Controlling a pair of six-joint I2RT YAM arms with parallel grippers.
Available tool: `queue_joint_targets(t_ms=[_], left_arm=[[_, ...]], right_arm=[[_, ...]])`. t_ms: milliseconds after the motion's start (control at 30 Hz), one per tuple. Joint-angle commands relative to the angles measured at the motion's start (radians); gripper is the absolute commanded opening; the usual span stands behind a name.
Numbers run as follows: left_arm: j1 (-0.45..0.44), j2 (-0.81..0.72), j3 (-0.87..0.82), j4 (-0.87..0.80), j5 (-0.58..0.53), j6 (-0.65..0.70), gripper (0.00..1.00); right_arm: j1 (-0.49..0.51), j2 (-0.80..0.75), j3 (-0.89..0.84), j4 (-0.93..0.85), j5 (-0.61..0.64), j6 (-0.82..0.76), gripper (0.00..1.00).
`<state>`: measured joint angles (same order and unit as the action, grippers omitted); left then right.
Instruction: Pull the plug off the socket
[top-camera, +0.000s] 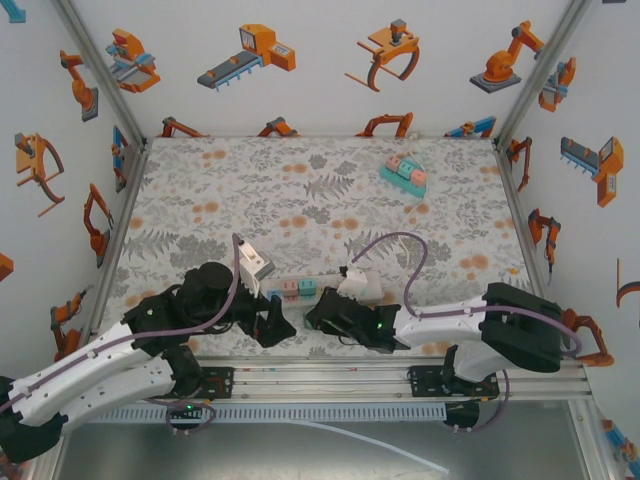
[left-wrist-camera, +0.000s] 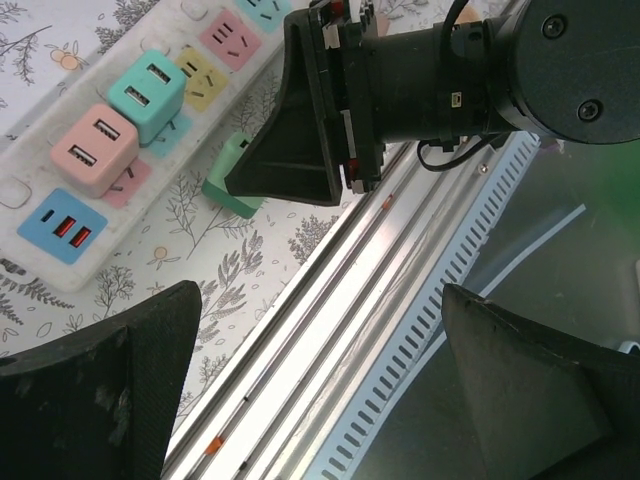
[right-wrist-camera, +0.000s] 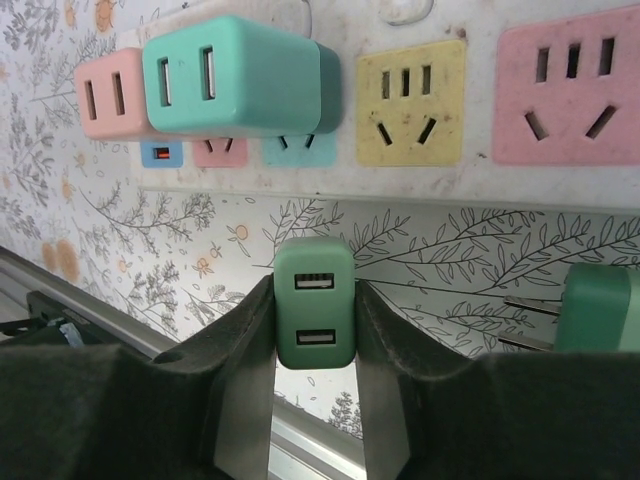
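Observation:
A white power strip (right-wrist-camera: 480, 100) with coloured sockets lies on the floral table, carrying a teal plug (right-wrist-camera: 235, 75) and a pink plug (right-wrist-camera: 105, 93). My right gripper (right-wrist-camera: 314, 290) is shut on a green two-port plug (right-wrist-camera: 314, 325), held off the strip just in front of its near edge. From the left wrist, the same strip (left-wrist-camera: 25, 255), teal plug (left-wrist-camera: 147, 95), pink plug (left-wrist-camera: 95, 150) and green plug (left-wrist-camera: 232, 180) show beside the right gripper's fingers (left-wrist-camera: 290, 150). My left gripper (left-wrist-camera: 320, 390) hangs open over the table by the strip's left end, holding nothing. From above, left gripper (top-camera: 278, 325) and right gripper (top-camera: 318, 318) flank the strip (top-camera: 335, 283).
A second green plug (right-wrist-camera: 598, 308) lies loose on the table with its prongs showing, right of the held one. Another small strip with plugs (top-camera: 404, 175) sits at the back right. A purple cable (top-camera: 415, 260) loops from my right arm. The aluminium rail (left-wrist-camera: 330, 280) borders the near edge.

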<state>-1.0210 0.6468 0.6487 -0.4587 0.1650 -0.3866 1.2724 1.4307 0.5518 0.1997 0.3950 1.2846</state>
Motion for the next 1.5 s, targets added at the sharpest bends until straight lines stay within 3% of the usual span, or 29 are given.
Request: queue_joint_targets(t_ms=[0, 367, 700, 867, 1067, 1167, 1267, 1367, 1467], left_arm=[[-0.007, -0.002, 0.031, -0.021, -0.045, 0.022, 0.97], [-0.006, -0.01, 0.035, -0.04, -0.161, 0.003, 0.97], [-0.007, -0.053, 0.018, -0.071, -0.335, -0.041, 0.97], [-0.006, -0.069, 0.01, -0.074, -0.427, -0.064, 0.97], [-0.005, -0.087, -0.003, -0.094, -0.564, -0.125, 0.97], [0.0, -0.091, -0.007, -0.095, -0.602, -0.144, 0.97], [0.013, -0.091, -0.012, -0.101, -0.636, -0.168, 0.97], [0.046, -0.09, -0.022, -0.121, -0.684, -0.213, 0.97], [0.113, -0.09, -0.039, -0.131, -0.664, -0.251, 0.97]], right_arm=[[0.007, 0.009, -0.004, -0.009, 0.047, 0.027, 0.38], [0.009, -0.01, -0.01, -0.06, 0.042, 0.027, 0.53], [0.011, -0.104, -0.023, -0.106, 0.055, -0.013, 0.55], [0.009, -0.182, 0.005, -0.161, 0.098, -0.135, 0.55], [-0.019, -0.311, 0.071, -0.217, 0.201, -0.465, 0.62], [-0.073, -0.372, 0.087, -0.198, 0.189, -0.693, 0.67], [-0.154, -0.412, 0.116, -0.189, 0.087, -0.943, 0.71], [-0.253, -0.427, 0.154, -0.199, -0.138, -1.208, 0.71], [-0.308, -0.41, 0.193, -0.229, -0.325, -1.464, 0.71]])
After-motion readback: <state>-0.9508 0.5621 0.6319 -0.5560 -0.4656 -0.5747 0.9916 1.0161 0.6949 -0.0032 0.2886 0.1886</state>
